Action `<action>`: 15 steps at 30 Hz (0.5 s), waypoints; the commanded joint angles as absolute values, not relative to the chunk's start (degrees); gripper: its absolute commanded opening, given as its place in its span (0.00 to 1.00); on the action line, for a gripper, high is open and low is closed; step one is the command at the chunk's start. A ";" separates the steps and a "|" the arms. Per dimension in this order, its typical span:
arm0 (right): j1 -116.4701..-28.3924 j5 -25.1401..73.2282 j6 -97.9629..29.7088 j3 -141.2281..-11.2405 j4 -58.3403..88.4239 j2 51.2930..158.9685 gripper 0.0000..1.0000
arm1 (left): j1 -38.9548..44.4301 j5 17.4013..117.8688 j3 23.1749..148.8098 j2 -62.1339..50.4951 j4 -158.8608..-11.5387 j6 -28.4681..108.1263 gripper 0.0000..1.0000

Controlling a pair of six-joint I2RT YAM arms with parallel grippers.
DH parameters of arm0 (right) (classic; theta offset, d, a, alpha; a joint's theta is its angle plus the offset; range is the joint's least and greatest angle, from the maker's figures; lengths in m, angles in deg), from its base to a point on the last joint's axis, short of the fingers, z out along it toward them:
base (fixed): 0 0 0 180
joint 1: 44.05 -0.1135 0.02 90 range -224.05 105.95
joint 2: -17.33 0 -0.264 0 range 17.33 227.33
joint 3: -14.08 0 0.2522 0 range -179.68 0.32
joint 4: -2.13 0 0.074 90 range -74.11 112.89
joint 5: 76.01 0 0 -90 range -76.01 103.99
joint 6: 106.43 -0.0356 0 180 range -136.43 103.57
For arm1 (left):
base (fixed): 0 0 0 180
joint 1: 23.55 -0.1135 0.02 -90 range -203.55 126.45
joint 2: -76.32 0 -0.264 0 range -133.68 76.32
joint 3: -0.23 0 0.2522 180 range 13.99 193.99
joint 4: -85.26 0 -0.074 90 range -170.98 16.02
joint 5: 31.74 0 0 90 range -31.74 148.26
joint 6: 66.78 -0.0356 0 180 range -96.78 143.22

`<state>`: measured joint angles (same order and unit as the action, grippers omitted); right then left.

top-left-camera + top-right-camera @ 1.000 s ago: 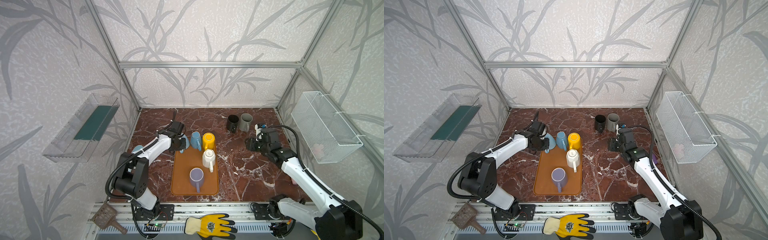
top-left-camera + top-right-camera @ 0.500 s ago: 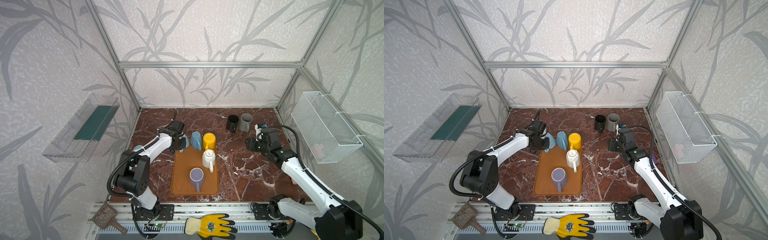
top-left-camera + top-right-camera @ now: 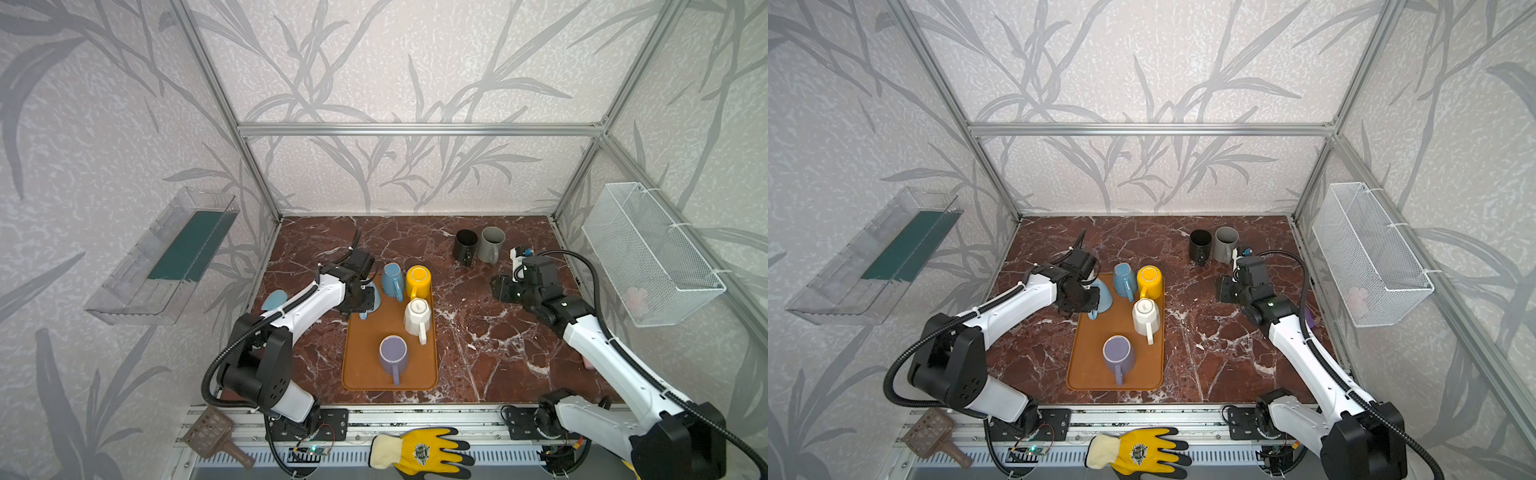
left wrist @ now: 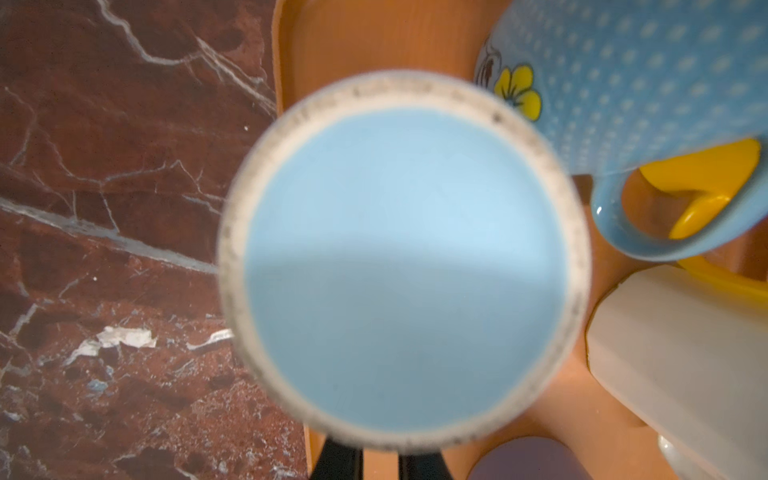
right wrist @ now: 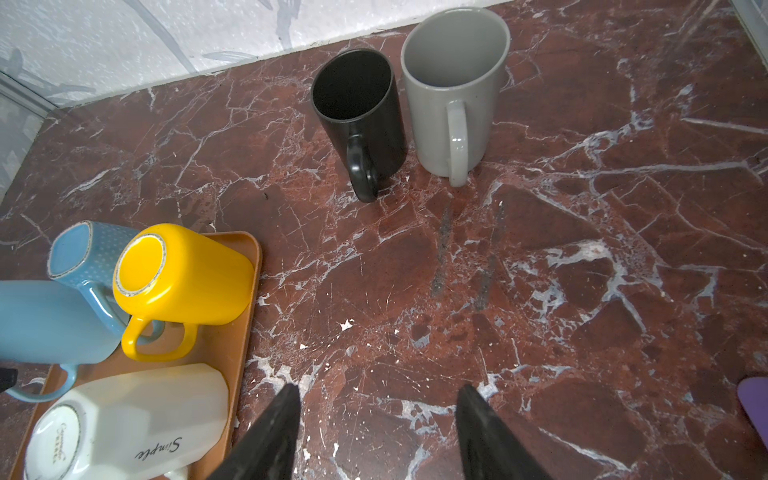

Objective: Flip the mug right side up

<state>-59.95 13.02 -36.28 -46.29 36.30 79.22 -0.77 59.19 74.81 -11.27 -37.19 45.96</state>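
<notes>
Mug: light blue mug (image 3: 374,297) sits at the tray's 10 o'clock corner, tipped off upright. In the left wrist view its round base (image 4: 405,266), ringed with unglazed white, faces the camera and fills most of the picture. Whether it touches the tray I cannot tell.
Left claw: left claw (image 4: 376,459) is clamped nearly shut on the light blue mug, apparently at its handle side; only two dark finger stubs show below the base.
Tray: orange tray (image 3: 365,374) lies lengthwise on the desk (image 3: 478,353), near the middle.
Neighbours on tray: dotted blue mug (image 3: 392,279) at 12 o'clock, just beside the held one. The yellow mug (image 3: 418,279) is at 1 o'clock, and the white mug (image 3: 417,318) at 3 o'clock. All three are base up. The purple mug (image 3: 392,355) stands at 6 o'clock, handle towards the front edge.
Off tray: black mug (image 3: 464,245) and grey mug (image 3: 491,245) stand upright, side by side, at 1 o'clock from the tray, mouths open.
Right claw: right claw (image 5: 379,392) hangs over bare desk at 2 o'clock from the tray, jaws about halfway apart and holding nothing.
</notes>
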 commanded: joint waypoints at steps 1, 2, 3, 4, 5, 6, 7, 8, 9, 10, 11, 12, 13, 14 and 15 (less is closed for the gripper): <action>-59.71 13.29 -36.30 -45.56 35.93 77.72 0.60 | -0.18 58.13 74.46 -9.76 -33.63 47.19 0.07; -59.69 13.29 -36.33 -45.58 35.91 77.67 0.60 | -0.09 58.24 74.46 -9.90 -33.54 47.16 0.08; -59.73 13.29 -36.29 -45.56 36.01 77.62 0.60 | 0.06 58.34 74.55 -10.22 -33.52 47.20 0.09; -59.74 13.29 -36.31 -45.57 36.01 77.54 0.60 | 0.17 58.56 74.63 -10.53 -33.65 47.22 0.11; -59.70 13.29 -36.30 -45.56 36.01 77.47 0.60 | 0.34 58.61 74.64 -10.82 -33.76 47.22 0.13; -59.71 13.21 -36.29 -45.59 36.10 77.40 0.60 | 0.57 58.81 74.63 -11.24 -33.89 47.18 0.15; -59.74 13.12 -36.31 -45.56 36.18 77.29 0.60 | 0.69 58.79 74.73 -11.65 -33.96 47.17 0.18; -59.72 13.12 -36.31 -45.56 36.19 77.27 0.60 | 0.78 58.79 74.81 -12.03 -34.04 47.21 0.19; -59.77 13.12 -36.29 -45.60 36.21 77.19 0.60 | 0.86 58.87 74.81 -12.50 -34.08 47.19 0.21; -59.70 13.11 -36.21 -45.57 36.19 77.18 0.60 | 0.88 58.88 74.81 -12.84 -34.30 47.29 0.22; -59.71 13.03 -36.21 -45.55 36.19 77.23 0.60 | 0.97 58.88 74.73 -12.99 -34.47 47.27 0.22; -59.69 12.96 -36.21 -45.49 36.17 77.27 0.60 | 0.94 58.88 74.72 -13.27 -34.57 47.35 0.23; -59.69 12.94 -36.25 -45.55 36.19 77.27 0.60 | 1.05 58.90 74.80 -13.42 -34.66 47.39 0.23; -59.75 12.94 -36.23 -45.55 36.19 77.34 0.60 | 1.05 58.92 74.81 -13.63 -34.74 47.39 0.24; -59.69 12.96 -36.27 -45.57 36.19 77.36 0.60 | 1.05 58.88 74.82 -13.75 -34.79 47.39 0.25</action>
<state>-59.93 13.02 -36.31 -46.05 36.32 78.34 0.83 59.37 74.79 -13.13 -35.57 46.86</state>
